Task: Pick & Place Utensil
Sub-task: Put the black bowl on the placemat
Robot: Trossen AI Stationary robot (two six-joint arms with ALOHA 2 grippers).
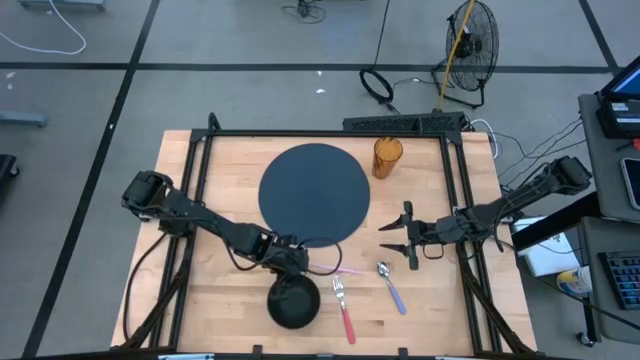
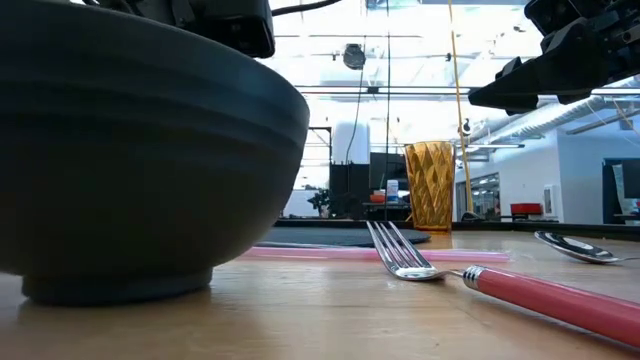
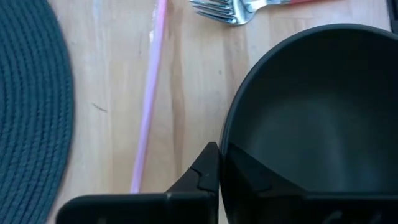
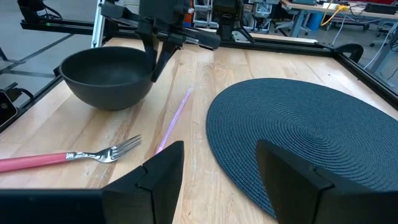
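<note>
A dark bowl (image 1: 293,302) stands on its base near the table's front edge. My left gripper (image 1: 294,266) is shut on its far rim. Right of the bowl lie a fork with a red handle (image 1: 344,305) and a spoon with a lilac handle (image 1: 391,285), flat on the wood. A thin pink straw (image 1: 338,270) lies beyond the fork's tines. A round dark placemat (image 1: 314,194) fills the table's middle. My right gripper (image 1: 402,238) hangs open above the table, right of the placemat, touching nothing. My left gripper holds the bowl's rim (image 3: 225,140) on its far side, one finger (image 3: 200,176) outside the wall and the other inside the hollow. The fingers slant down from the table's far left. The bowl stands upright with its base (image 2: 115,285) on the table.
An amber ribbed cup (image 1: 387,157) stands at the placemat's far right. A black frame (image 1: 330,131) runs round the table's far and side edges. Bare wood lies between the placemat and the utensils.
</note>
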